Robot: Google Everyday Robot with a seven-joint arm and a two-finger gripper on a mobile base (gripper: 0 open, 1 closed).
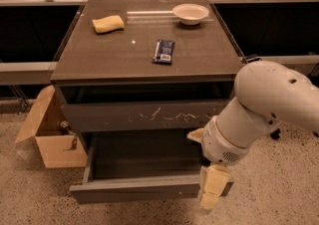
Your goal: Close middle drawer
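Note:
The middle drawer (134,188) is the low, plain-fronted dark grey-brown one, pulled far out of the cabinet with its inside showing bare. Above it sits the same-size drawer with white scratches (144,115), about flush with the cabinet. My gripper (212,194) hangs pointing down at the right end of the open drawer's front, overlapping its right corner. The bulky white arm (264,104) reaches in from the right and hides that side of the cabinet.
On the cabinet top (114,59) lie a yellow sponge (108,23), a white bowl (190,13) and a blue packet (164,51). An open cardboard box (50,139) stands on the floor at the cabinet's left. A window ledge runs behind.

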